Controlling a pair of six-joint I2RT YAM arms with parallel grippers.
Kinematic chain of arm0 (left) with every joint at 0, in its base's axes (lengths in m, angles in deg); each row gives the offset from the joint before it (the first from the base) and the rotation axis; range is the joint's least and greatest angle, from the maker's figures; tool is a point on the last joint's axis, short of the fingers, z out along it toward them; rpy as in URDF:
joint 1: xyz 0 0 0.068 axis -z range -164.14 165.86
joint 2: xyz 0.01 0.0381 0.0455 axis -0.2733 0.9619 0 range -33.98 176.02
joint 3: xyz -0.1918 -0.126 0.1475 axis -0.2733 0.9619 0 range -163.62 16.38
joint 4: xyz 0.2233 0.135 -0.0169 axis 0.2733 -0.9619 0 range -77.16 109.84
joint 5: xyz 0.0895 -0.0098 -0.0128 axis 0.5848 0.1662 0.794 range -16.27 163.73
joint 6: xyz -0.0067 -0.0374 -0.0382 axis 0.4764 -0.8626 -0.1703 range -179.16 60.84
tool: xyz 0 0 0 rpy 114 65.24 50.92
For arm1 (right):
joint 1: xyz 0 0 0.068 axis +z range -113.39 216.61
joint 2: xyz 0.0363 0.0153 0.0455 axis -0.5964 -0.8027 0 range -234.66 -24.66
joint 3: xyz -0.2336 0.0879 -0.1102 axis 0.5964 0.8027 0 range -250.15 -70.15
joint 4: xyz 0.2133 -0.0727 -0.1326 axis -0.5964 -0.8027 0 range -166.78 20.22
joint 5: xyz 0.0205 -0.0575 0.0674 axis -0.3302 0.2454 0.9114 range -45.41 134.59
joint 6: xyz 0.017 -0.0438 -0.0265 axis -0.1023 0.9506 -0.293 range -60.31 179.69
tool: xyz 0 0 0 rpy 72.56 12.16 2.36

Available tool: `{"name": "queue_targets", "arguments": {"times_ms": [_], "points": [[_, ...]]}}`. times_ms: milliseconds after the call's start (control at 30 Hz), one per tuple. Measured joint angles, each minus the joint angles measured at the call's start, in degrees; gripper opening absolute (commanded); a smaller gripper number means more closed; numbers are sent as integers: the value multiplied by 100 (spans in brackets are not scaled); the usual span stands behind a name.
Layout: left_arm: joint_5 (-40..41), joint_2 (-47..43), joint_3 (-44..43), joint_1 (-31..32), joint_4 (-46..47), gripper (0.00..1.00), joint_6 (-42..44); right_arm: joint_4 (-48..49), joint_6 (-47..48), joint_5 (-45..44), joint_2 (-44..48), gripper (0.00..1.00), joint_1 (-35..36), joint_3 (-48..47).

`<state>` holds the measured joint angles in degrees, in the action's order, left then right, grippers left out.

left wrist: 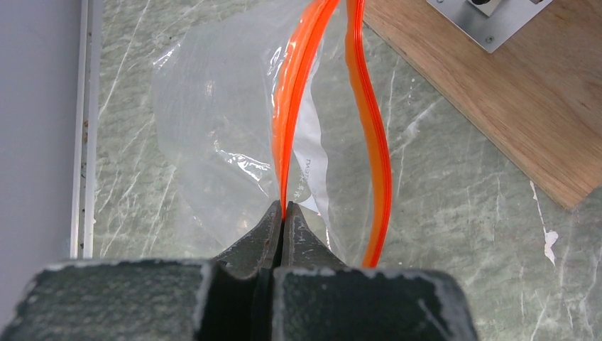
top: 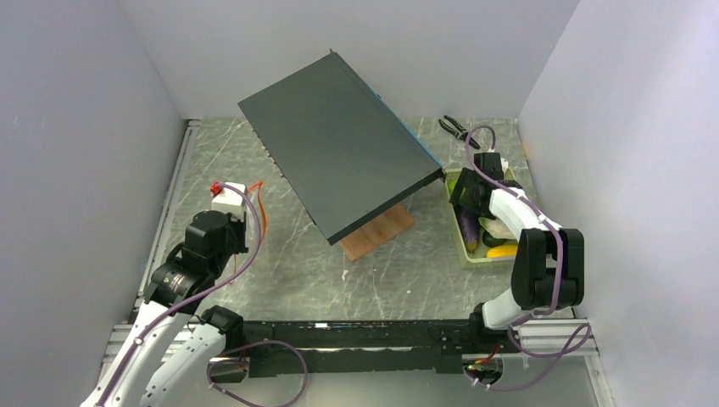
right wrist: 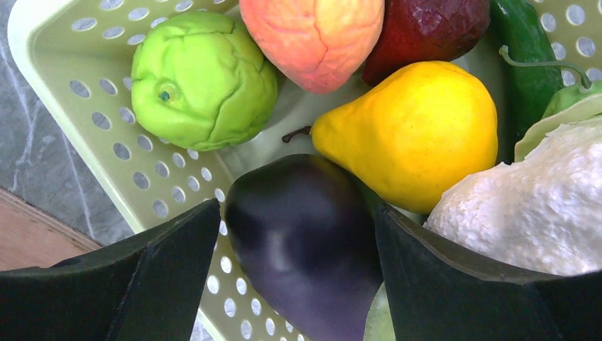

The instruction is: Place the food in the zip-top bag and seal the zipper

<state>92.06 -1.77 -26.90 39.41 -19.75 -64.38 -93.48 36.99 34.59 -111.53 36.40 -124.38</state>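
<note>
The clear zip-top bag (left wrist: 213, 135) hangs crinkled from my left gripper above the marble table, its mouth gaping. The orange-red zipper (left wrist: 294, 106) runs in two separate strips. My left gripper (left wrist: 285, 207) is shut on the nearer strip; from above it (top: 231, 200) sits at the left with the orange strip (top: 259, 212) beside it. The food fills a pale green tray (right wrist: 85, 92): green lime (right wrist: 202, 82), orange piece (right wrist: 312, 39), dark red piece (right wrist: 426, 28), yellow pear (right wrist: 419, 131), white cauliflower (right wrist: 525, 206). My right gripper (right wrist: 298, 213) is open, its jaws either side of the purple eggplant (right wrist: 305, 249).
A large dark slab (top: 339, 161) leans tilted over a wooden block (top: 377, 233) in the middle. Black pliers (top: 458, 129) lie at the back right. The tray (top: 460, 246) stands close to the right wall. A rail (left wrist: 84, 128) runs along the table's left edge.
</note>
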Motion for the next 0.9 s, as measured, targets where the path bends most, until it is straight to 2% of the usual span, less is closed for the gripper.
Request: {"name": "queue_targets", "arguments": {"times_ms": [167,300,500,600,900], "points": [[0,31,0,0,2,0,0,87,-26,-52,-85,82,4,9],[-2,33,0,-2,2,0,0,210,-76,-107,-214,72,7,9],[0,55,0,-2,4,0,-2,348,-155,-240,-278,49,9,33],[0,59,0,-2,4,0,0,374,-181,-289,-260,33,11,42],[0,63,0,0,26,0,0,111,-238,-437,-22,27,13,-17]]}}
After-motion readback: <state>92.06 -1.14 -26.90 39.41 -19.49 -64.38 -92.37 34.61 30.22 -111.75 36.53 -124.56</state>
